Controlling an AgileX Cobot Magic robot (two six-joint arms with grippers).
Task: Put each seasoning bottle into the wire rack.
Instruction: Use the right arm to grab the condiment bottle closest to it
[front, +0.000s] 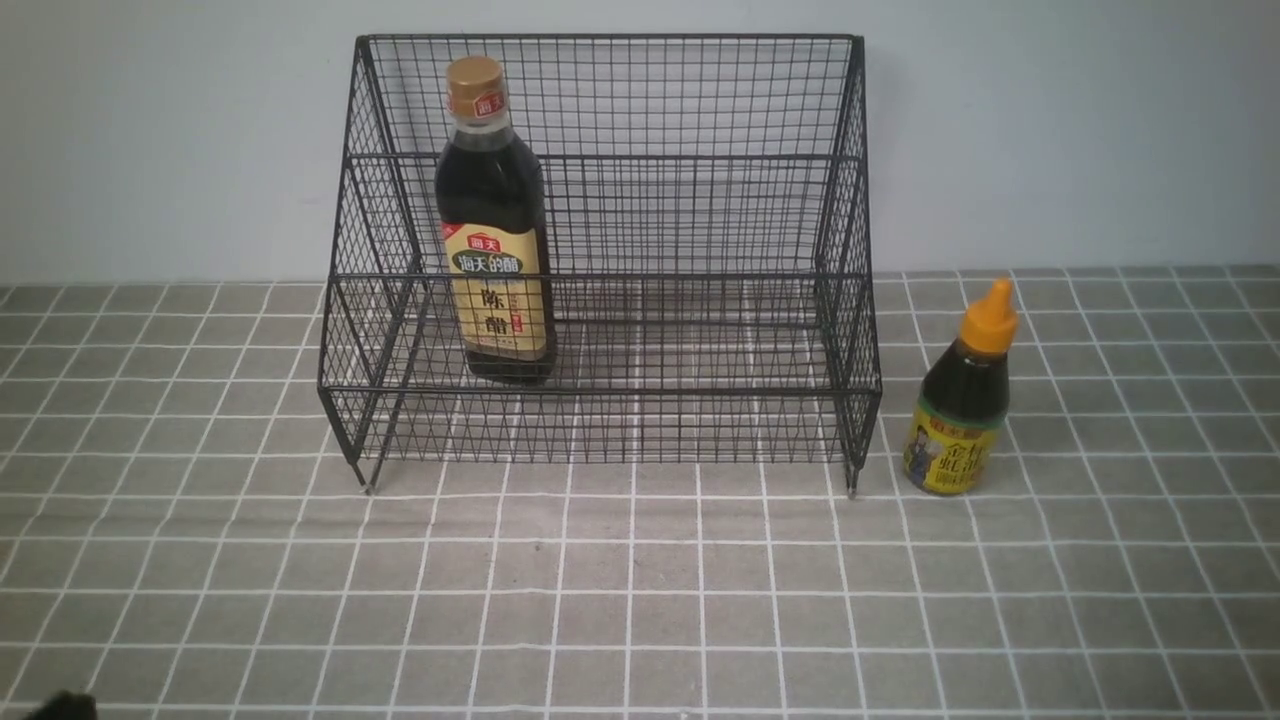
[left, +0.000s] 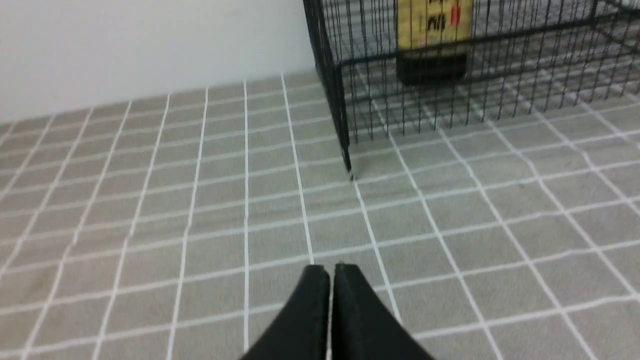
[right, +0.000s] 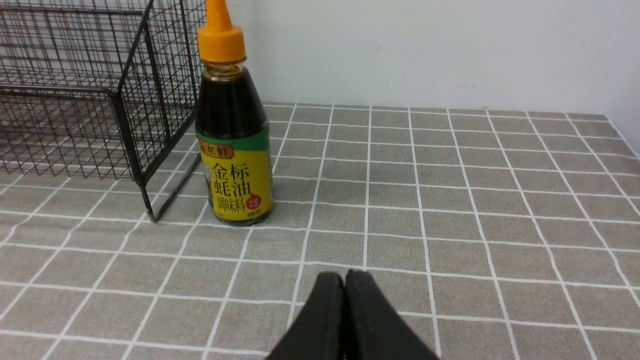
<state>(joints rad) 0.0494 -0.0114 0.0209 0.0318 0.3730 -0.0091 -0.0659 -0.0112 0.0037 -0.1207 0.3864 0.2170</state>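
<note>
The tall bottle (front: 495, 230) stands inside the wire rack (front: 650, 39), on the lower tier at the left. The short bottle (front: 965, 405) waits upright on the desk (front: 640, 600), just beside the rack's right front leg, so it is the step in hand. I judge that the right pincer (right: 344, 279) must open and approach its body. Both it and the left pincer (left: 330, 272) are clenched, empty and low over the desk.

The left hand (left: 330, 274) is seen closed, its two black fingers (left: 310, 305) pressed flat together (only a thin seam is left between them). The right hand (right: 344, 278) is likewise closed, its fingers (right: 367, 310) met at the tips. Both are held low and pointed toward the far side.
</note>
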